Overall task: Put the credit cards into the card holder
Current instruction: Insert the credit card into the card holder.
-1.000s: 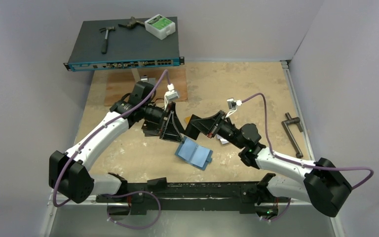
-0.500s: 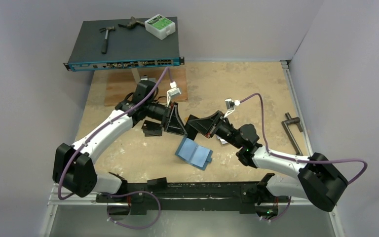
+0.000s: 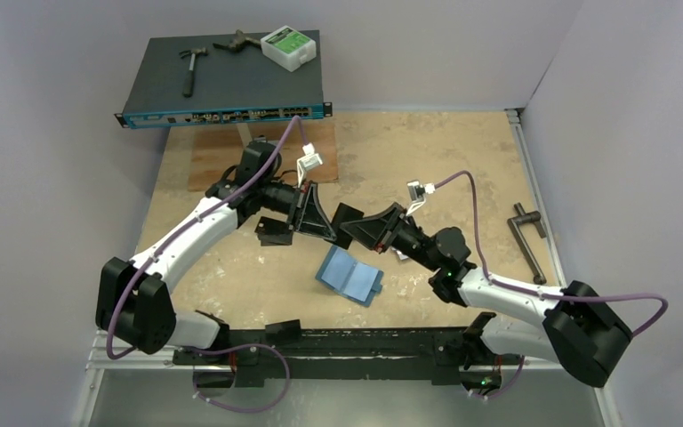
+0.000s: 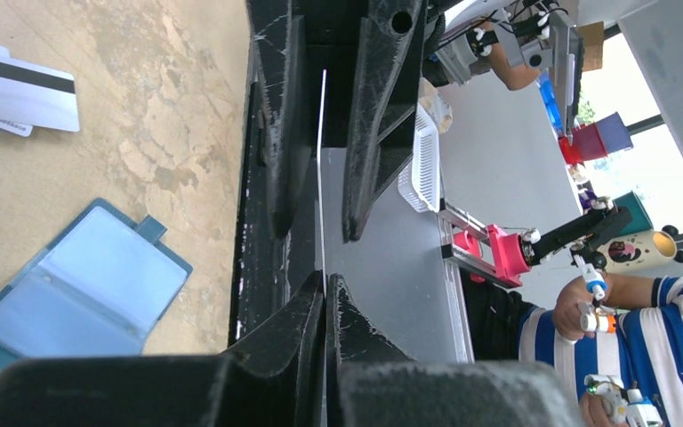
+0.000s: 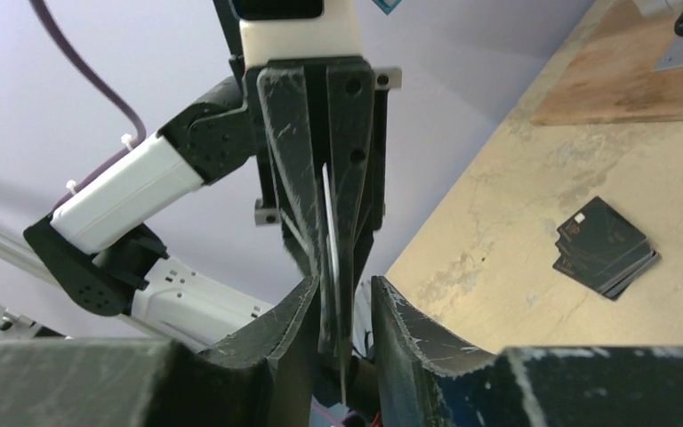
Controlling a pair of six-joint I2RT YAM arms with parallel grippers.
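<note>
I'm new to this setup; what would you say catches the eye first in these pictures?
The two grippers meet nose to nose at the centre of the scene: the left gripper pinches a thin card edge-on, while the right gripper stands open around it. Just nearer the arm bases, the teal card holder lies open on the table, and a silver striped card lies loose nearby.

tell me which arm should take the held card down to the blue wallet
Left, probably: the left fingers are shut on the card, while the right fingers stand open on either side of it, not gripping. The open wallet lies close to both, so reach doesn't seem to favour either.
</note>
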